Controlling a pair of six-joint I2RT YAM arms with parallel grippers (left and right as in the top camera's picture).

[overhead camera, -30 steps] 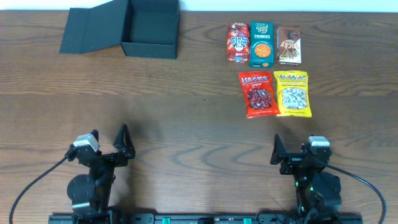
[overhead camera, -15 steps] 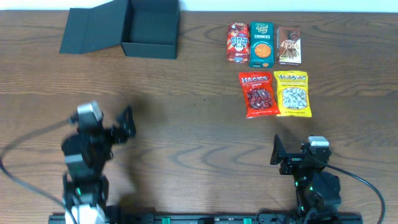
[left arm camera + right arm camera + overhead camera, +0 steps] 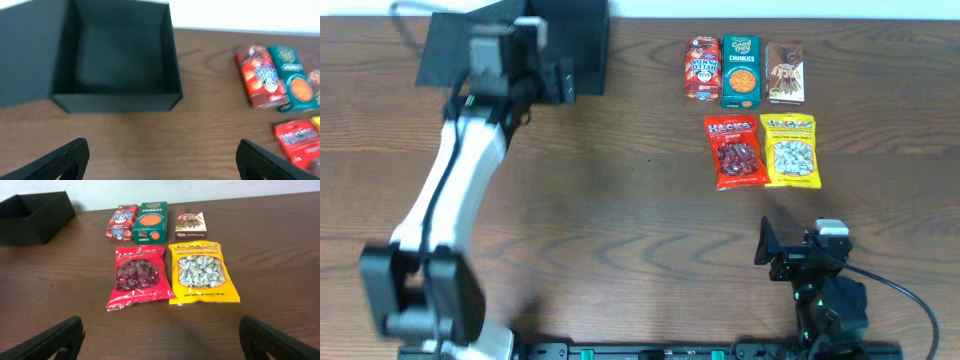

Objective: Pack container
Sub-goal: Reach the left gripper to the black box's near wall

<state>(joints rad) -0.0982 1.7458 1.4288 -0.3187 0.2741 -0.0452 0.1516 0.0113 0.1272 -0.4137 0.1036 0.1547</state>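
The container [image 3: 590, 45], a dark open box with its flap lid [image 3: 438, 55] laid out to the left, stands at the far left of the table. My left gripper [image 3: 552, 58] hangs open over its near wall and partly covers it from overhead. In the left wrist view the container [image 3: 117, 55] has nothing inside, and my left gripper [image 3: 162, 165] is spread wide over bare wood just in front of it. My right gripper [image 3: 790, 245] rests open at the near right. In the right wrist view the right gripper [image 3: 162, 340] has nothing between its fingers.
Three small snack boxes lie in a row at the far right: red [image 3: 702, 70], teal Chunkies [image 3: 741, 72] and brown [image 3: 785, 73]. Below them lie a red bag [image 3: 736, 152] and a yellow bag [image 3: 790, 150]. Only wood grain lies between the arms.
My left arm has swung up from its rest at the near left and reached across to the container, gripper still open. The right arm has not moved.
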